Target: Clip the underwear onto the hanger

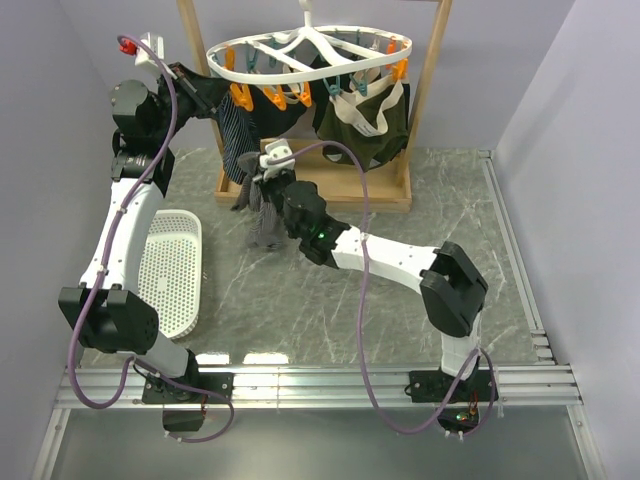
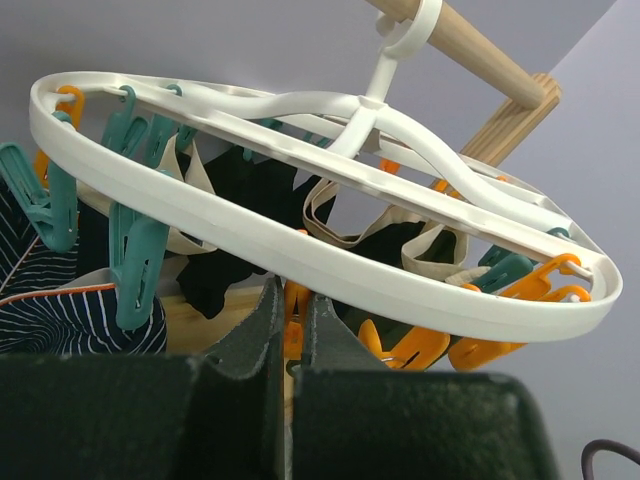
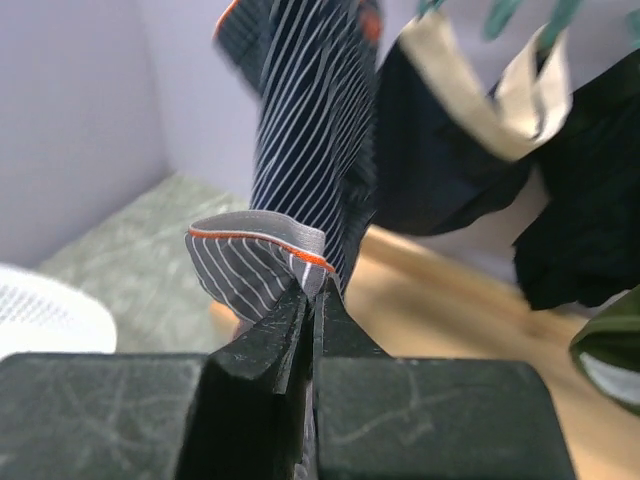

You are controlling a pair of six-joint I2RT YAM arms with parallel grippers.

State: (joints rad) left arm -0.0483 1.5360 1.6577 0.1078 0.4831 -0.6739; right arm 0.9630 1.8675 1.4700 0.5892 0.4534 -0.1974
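Observation:
The white oval hanger [image 1: 312, 58] hangs from the wooden frame, with orange and teal clips dangling under its ring [image 2: 300, 250]. At the ring's left side my left gripper [image 1: 220, 97] is raised, and its jaws [image 2: 292, 292] are shut on an orange clip [image 2: 291, 325]. The light grey striped underwear [image 1: 265, 222] hangs below my right gripper [image 1: 264, 180], above the table in front of the frame. In the right wrist view the right gripper [image 3: 312, 287] is shut on the folded waistband of the underwear [image 3: 245, 262], which has an orange edge.
A dark navy striped garment [image 3: 310, 110] and a dark olive pair with cream waistband [image 1: 368, 120] hang clipped on the hanger. The wooden frame [image 1: 420, 110] stands at the back of the table. A white perforated basket [image 1: 172, 270] lies on the left, beside the left arm.

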